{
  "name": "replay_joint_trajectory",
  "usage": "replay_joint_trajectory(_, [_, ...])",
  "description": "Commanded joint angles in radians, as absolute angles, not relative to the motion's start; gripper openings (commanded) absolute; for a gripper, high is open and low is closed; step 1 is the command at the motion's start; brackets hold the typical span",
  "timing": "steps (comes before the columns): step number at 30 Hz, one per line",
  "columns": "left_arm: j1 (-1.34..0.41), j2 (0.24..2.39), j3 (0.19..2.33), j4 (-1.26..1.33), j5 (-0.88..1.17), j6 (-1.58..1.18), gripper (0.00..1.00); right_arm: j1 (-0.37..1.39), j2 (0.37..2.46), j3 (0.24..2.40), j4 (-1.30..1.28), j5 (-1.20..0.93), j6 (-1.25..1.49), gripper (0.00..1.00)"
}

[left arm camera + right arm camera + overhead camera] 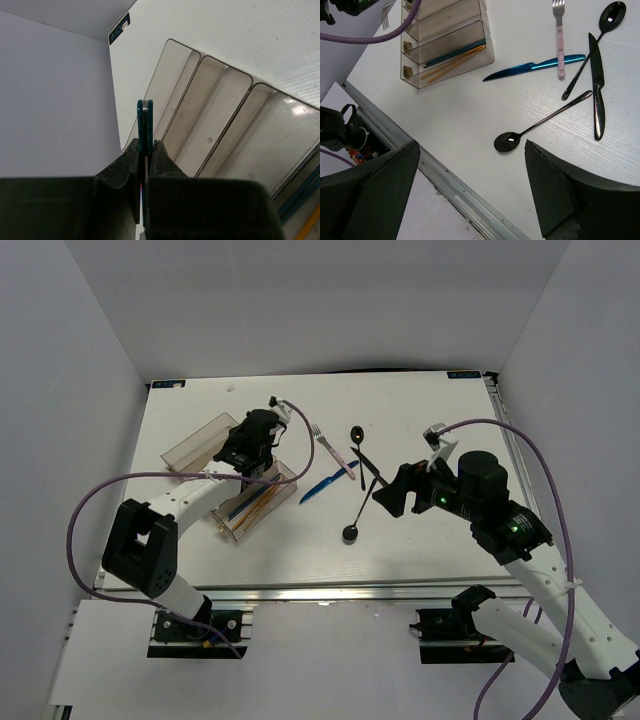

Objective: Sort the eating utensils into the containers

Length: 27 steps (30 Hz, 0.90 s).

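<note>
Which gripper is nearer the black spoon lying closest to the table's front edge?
Right. The right gripper is open high above the table on that spoon's side; the left gripper is over the tray, shut on a fork.

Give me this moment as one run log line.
left hand shut on fork over organiser tray | right hand open, empty | stowed: orange and blue chopsticks | loose: blue knife, pink-handled fork, two black spoons, black knife

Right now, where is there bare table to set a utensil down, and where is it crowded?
Bare: the near strip between the tray and the lower black spoon, and the far band behind the fork. Crowded: mid-table, where the fork, blue knife, upper black spoon and black knife cross.
</note>
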<state>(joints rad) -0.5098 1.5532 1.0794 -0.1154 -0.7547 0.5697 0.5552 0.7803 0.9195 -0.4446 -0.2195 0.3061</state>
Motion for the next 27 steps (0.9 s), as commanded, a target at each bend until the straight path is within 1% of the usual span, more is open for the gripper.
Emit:
replay_joint_trajectory(1, [-0.505, 1.557, 1.083, -0.052, -0.693, 0.563, 0.0, 0.549, 0.77, 0.91, -0.443, -0.235, 0.294, 0.89])
replay_joint_trajectory(9, [-0.505, 1.595, 1.028, -0.025, -0.64, 0.483, 0.0, 0.549, 0.796, 0.896, -0.413, -0.247, 0.318, 0.89])
replay_joint_trajectory(13, [-0.503, 1.609, 1.0, -0.008, -0.647, 0.476, 0.05, 0.549, 0.795, 0.894, -0.413, -0.249, 0.319, 0.89])
replay_joint_trajectory(14, [-0.503, 1.614, 0.997, -0.008, -0.647, 0.471, 0.1, 0.548, 0.793, 0.891, -0.414, -0.245, 0.318, 0.89])
replay_joint_trajectory(16, [-0.503, 1.615, 0.988, 0.021, -0.644, 0.454, 0.14, 0.549, 0.793, 0.89, -0.413, -0.238, 0.314, 0.89])
replay_joint_trajectory(17, [-0.503, 1.617, 0.985, 0.018, -0.641, 0.45, 0.2, 0.549, 0.795, 0.89, -0.413, -0.236, 0.314, 0.89])
replay_joint_trajectory(20, [-0.503, 1.62, 0.986, 0.005, -0.637, 0.422, 0.24, 0.549, 0.805, 0.891, -0.413, -0.236, 0.31, 0.89])
replay_joint_trajectory(23, [-0.503, 1.605, 0.982, -0.032, -0.629, 0.4, 0.36, 0.549, 0.819, 0.894, -0.408, -0.238, 0.305, 0.89])
replay_joint_trajectory(24, [-0.503, 1.598, 0.979, -0.034, -0.633, 0.396, 0.47, 0.549, 0.825, 0.896, -0.403, -0.239, 0.304, 0.9])
replay_joint_trajectory(27, [-0.503, 1.559, 0.976, -0.057, -0.621, 0.379, 0.57, 0.549, 0.851, 0.902, -0.4, -0.241, 0.296, 0.89])
